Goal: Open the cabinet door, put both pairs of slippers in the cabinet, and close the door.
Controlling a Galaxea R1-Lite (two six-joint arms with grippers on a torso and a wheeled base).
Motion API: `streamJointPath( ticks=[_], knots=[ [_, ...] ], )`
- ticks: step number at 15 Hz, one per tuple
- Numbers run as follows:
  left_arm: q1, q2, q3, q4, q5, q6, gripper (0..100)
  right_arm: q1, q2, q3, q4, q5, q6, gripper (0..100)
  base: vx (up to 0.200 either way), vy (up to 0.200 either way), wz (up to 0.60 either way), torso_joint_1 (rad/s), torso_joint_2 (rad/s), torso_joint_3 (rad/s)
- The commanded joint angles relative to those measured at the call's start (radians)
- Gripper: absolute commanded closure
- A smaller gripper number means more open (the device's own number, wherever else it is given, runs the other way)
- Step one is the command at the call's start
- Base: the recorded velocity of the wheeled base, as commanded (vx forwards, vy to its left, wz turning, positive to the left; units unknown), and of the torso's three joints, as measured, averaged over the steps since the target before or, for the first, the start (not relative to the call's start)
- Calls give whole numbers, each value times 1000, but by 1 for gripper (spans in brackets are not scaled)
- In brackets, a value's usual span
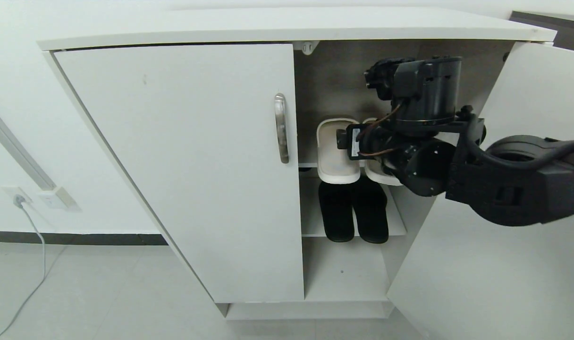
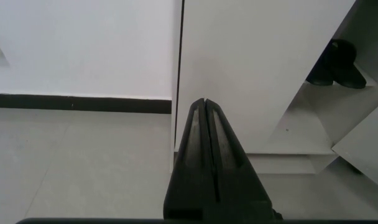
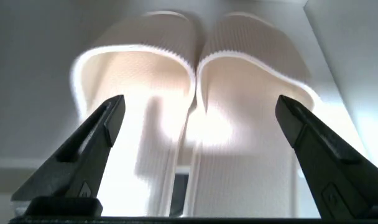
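Observation:
The white cabinet has its right door swung open and its left door shut. A pair of white slippers lies on the upper shelf, heels jutting past the shelf edge. A pair of black slippers rests on the shelf below; their tips are visible in the left wrist view. My right arm reaches into the opening above the white slippers, and my right gripper stands open, one finger on each side of the pair, holding nothing. My left gripper is shut, low in front of the closed left door.
The left door carries a metal handle. A wall socket with a grey cable sits at the left. Grey tiled floor lies in front of the cabinet, and a bare bottom shelf is under the black slippers.

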Motion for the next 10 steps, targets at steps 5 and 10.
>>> streamJointPath(
  ticks=[5,10],
  knots=[
    [1,2,0,0,0,0,100,68,-182,442,-317,116,-6,100,0,0,0,0,0,0],
    [1,0,0,0,-1,0,100,108,-176,497,-321,119,-6,100,0,0,0,0,0,0]
  ],
)
